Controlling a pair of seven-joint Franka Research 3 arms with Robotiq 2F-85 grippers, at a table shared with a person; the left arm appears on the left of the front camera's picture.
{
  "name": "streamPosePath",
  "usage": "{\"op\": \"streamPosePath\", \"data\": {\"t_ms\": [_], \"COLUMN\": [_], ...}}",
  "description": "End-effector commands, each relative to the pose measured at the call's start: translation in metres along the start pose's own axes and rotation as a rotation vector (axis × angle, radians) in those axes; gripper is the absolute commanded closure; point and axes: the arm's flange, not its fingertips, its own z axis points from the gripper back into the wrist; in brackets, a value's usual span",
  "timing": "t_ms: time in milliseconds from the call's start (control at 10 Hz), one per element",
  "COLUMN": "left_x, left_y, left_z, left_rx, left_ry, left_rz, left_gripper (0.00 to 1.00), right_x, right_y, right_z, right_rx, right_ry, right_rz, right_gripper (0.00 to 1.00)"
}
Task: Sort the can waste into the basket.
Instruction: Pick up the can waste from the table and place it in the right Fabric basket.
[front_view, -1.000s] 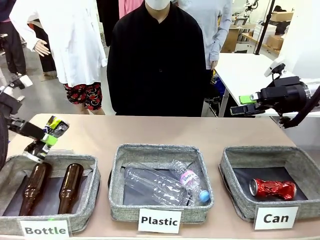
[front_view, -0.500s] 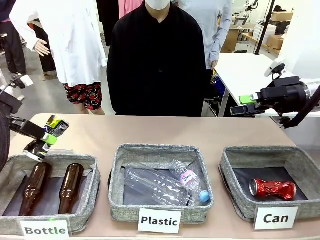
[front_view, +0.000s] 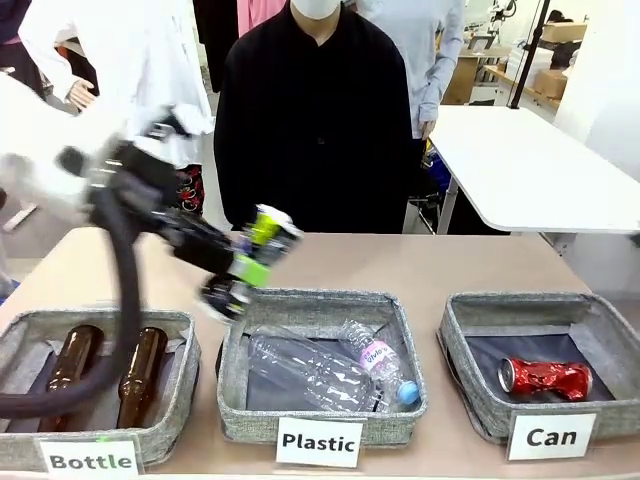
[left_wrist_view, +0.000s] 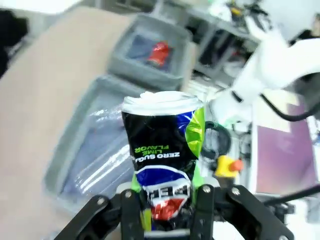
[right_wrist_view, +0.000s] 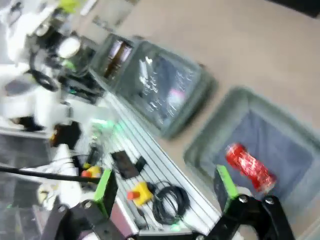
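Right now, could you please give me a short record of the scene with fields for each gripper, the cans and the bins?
left gripper: shut on the dark can, above the table near the Plastic bin
right gripper: open, holding nothing, out of the front view
red can: lying in the Can basket
Plastic bin: clear plastic bottles
Bottle bin: two brown glass bottles
person: standing at the far side

Bright, even indoor light fell with soft shadows. The left arm (front_view: 120, 200) smeared with motion blur; both wrist views were blurred, their edges bowed.
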Motion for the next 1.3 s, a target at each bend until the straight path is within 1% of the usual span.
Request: {"op": "streamPosePath", "data": {"t_ms": [0,100,200,300,400,500,600,700,800,900,1200], "left_x": [0.046,0.073,0.105,0.123,0.150,0.164,0.167,0.166,0.164,0.163,0.171], "left_y": [0.017,0.002,-0.016,-0.030,-0.047,-0.056,-0.055,-0.049,-0.043,-0.039,-0.033], "left_z": [-0.055,-0.099,-0.151,-0.186,-0.234,-0.271,-0.300,-0.321,-0.338,-0.348,-0.355], "left_rx": [-0.042,-0.001,0.001,0.052,0.102,0.109,0.088,0.124,0.105,0.136,0.155], "left_ry": [0.018,-0.022,-0.008,-0.026,-0.046,-0.067,-0.019,0.009,0.055,0.071,0.090], "left_rz": [-0.070,-0.155,-0.237,-0.308,-0.413,-0.481,-0.533,-0.555,-0.516,-0.525,-0.525], "left_gripper": [0.61,0.61,0.61,0.61,0.61,0.61,0.61,0.61,0.61,0.61,0.61], "right_x": [-0.053,-0.082,-0.115,-0.146,-0.172,-0.196,-0.218,-0.228,-0.201,-0.201,-0.201], "right_y": [0.002,0.002,0.001,0.001,-0.002,-0.003,-0.004,-0.007,-0.007,-0.007,-0.007], "right_z": [0.027,0.044,0.056,0.063,0.069,0.069,0.068,0.069,0.079,0.079,0.079], "right_rx": [-0.138,-0.206,-0.248,-0.256,-0.252,-0.258,-0.251,-0.260,-0.256,-0.256,-0.256], "right_ry": [-0.022,-0.063,-0.115,-0.107,-0.094,-0.108,-0.158,-0.197,-0.128,-0.128,-0.128], "right_rz": [-0.104,-0.152,-0.176,-0.178,-0.201,-0.242,-0.252,-0.278,-0.221,-0.221,-0.221], "right_gripper": [0.00,0.00,0.00,0.00,0.00,0.00,0.00,0.00,0.00,0.00,0.00]}}
